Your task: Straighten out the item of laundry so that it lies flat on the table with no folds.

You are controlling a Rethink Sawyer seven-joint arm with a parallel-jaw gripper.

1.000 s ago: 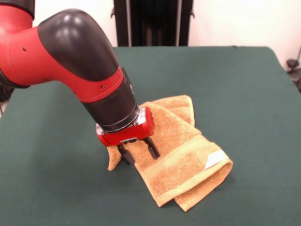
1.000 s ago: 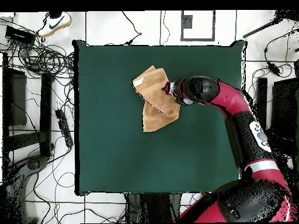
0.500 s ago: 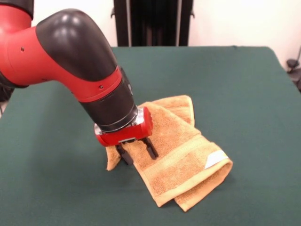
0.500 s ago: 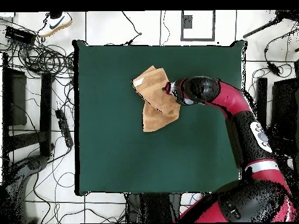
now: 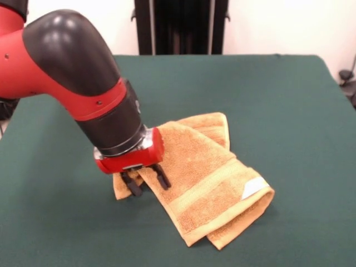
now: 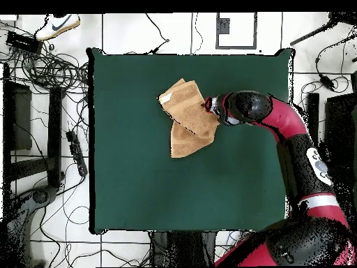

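The orange-tan towel (image 5: 203, 175) lies crumpled and folded over itself on the green table (image 5: 278, 94), right of centre in the front view. Its white label (image 5: 256, 188) shows near the front right fold. My gripper (image 5: 147, 182) comes down at the towel's left corner, and its two black fingers (image 5: 163, 178) stand open at that corner just above the table. In the overhead view the towel (image 6: 183, 122) sits in the upper middle of the table (image 6: 139, 181), with the gripper (image 6: 208, 106) at its right edge. The arm hides part of the towel's far left side.
A black stand (image 5: 178, 25) rises behind the table's far edge. In the overhead view, cables (image 6: 49, 70) and a shoe (image 6: 61, 25) lie on the floor left of the table. The arm's elbow (image 6: 244, 108) hangs over the table's right part.
My gripper has moved left in the front view, dragging the towel's left corner with it. The rest of the towel has stayed in place.
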